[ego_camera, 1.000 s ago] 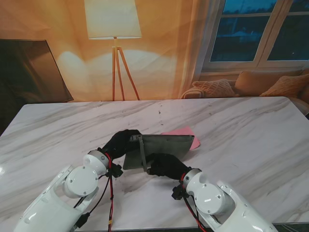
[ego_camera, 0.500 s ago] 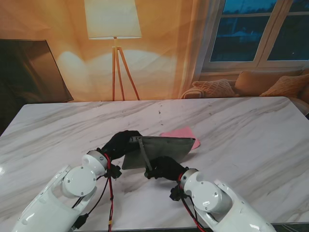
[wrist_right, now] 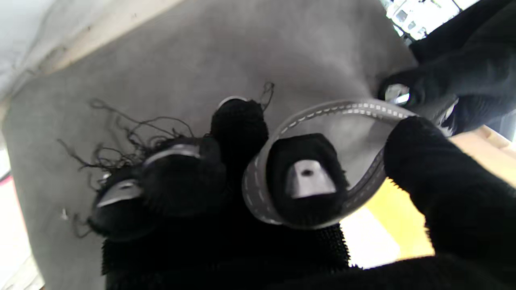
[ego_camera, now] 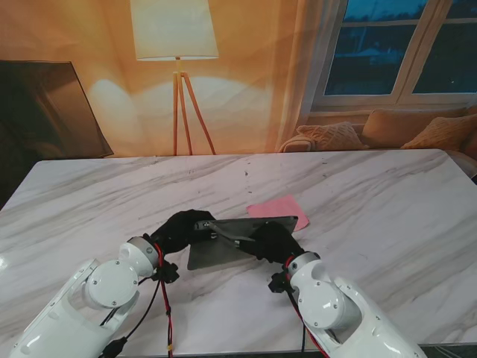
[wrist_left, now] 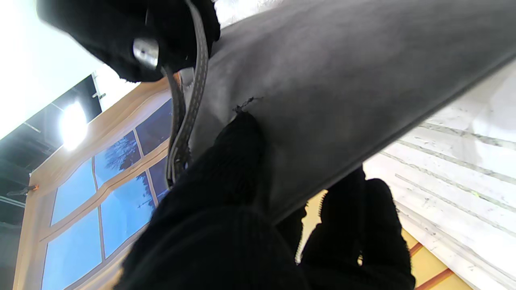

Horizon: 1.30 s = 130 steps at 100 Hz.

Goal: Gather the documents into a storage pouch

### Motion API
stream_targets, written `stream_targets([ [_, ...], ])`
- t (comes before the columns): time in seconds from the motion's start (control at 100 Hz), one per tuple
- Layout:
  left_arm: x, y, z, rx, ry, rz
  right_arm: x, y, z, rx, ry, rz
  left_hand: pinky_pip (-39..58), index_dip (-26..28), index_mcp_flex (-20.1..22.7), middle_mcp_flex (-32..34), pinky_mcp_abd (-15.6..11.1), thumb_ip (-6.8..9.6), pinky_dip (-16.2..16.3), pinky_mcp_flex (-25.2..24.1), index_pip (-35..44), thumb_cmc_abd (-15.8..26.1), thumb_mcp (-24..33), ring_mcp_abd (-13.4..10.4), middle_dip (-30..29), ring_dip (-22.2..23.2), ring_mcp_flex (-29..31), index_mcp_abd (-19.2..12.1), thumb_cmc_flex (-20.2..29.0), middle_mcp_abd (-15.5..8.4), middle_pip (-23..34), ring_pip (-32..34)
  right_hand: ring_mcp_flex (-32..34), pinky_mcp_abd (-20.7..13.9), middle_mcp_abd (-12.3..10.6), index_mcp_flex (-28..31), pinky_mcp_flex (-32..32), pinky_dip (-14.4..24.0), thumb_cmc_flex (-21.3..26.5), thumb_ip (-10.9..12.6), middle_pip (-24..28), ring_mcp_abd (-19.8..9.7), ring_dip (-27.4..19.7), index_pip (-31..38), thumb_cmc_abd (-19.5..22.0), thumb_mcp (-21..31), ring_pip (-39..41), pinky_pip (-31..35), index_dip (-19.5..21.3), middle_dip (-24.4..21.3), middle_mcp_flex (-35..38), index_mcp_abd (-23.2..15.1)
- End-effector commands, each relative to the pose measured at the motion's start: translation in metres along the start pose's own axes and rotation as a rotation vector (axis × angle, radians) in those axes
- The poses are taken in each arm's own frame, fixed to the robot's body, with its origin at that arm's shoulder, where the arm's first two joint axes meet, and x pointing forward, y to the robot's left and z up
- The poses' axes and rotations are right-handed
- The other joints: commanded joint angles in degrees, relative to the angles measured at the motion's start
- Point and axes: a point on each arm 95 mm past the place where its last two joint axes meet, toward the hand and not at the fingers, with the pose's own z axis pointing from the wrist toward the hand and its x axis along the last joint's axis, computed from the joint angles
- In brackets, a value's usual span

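Grey flat fabric pouch (ego_camera: 246, 237) with stitched grey strap (wrist_right: 322, 110) sits tilted between both black-gloved hands; left hand (ego_camera: 179, 227) clamps its corner, right hand (ego_camera: 274, 240) has the strap looped round one finger (wrist_right: 306, 181). Pink paper sheet (ego_camera: 277, 206) lies just beyond.

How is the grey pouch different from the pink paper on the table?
The grey pouch is held between the left hand and the right hand; the pink paper lies loose, with no hand on it. The pouch is grey and has a strap; the paper is pink and plain. The pouch looks bigger. Both are flat.
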Motion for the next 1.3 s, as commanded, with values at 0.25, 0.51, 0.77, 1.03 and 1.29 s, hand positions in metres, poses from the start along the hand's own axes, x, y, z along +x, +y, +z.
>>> stream_targets([
  [0.25,-0.003,0.002,-0.009,-0.008,-0.008,0.015,0.011,0.046,0.012,-0.125,0.022,-0.076,0.9,4.6,1.3,3.2,-1.4,1.87,-0.5,-0.9,6.8,6.0,-0.9,1.0,1.9,0.9,1.8,-2.6,6.0,-1.2,4.5,0.7,3.6,-3.4,3.1,3.2,5.4,-2.6,-2.3,2.5,6.4,-4.9,1.2,8.4,1.7,-2.6,8.4,9.9,0.6,2.6,6.4,3.5],
  [0.51,-0.004,0.003,-0.013,-0.006,-0.002,0.052,0.013,0.068,0.018,-0.168,0.018,-0.101,0.9,9.3,2.5,3.1,-1.3,1.84,-0.4,-1.0,7.3,6.6,-0.3,0.8,2.3,1.3,1.5,-4.3,5.5,-1.8,4.2,0.2,3.6,-3.7,3.2,3.2,6.7,-2.7,-4.4,2.7,7.6,-5.8,2.3,10.6,3.5,-0.5,10.6,11.1,0.7,3.5,7.0,3.6],
  [0.77,-0.005,0.002,-0.017,-0.008,0.000,0.051,0.006,0.075,0.025,-0.179,-0.023,-0.124,0.2,15.0,2.7,2.6,-1.4,2.01,-0.7,-0.9,7.5,6.3,1.4,0.7,3.2,1.4,0.9,-4.7,4.7,-1.9,4.5,-0.2,3.7,-3.7,3.1,3.3,7.1,-2.7,-4.8,2.5,7.9,-6.0,2.5,11.1,3.4,0.8,10.9,11.4,0.9,3.8,7.1,4.1],
  [1.03,-0.007,-0.001,-0.020,0.000,-0.008,0.059,-0.005,0.082,0.032,-0.187,-0.075,-0.141,0.2,17.2,3.1,2.5,-1.4,2.09,-0.7,-0.9,8.6,6.4,2.5,0.8,3.4,1.5,0.9,-5.4,4.0,-1.8,4.7,-0.2,3.6,-3.7,3.1,3.3,7.7,-2.9,-4.9,2.5,8.2,-6.3,2.9,11.7,3.5,0.7,11.7,11.8,1.1,4.1,7.7,4.4],
  [1.29,-0.013,-0.009,-0.026,0.028,-0.030,0.089,-0.019,0.092,0.031,-0.211,-0.131,-0.177,0.1,18.5,3.4,2.5,-1.4,2.05,-0.7,-0.9,8.8,6.3,3.3,0.7,3.4,1.6,1.0,-5.9,3.4,-2.0,4.7,-0.2,3.6,-3.7,3.3,3.4,7.7,-3.0,-4.8,2.5,8.2,-6.2,3.0,11.9,3.5,0.8,11.7,11.8,1.1,4.2,7.7,4.7],
])
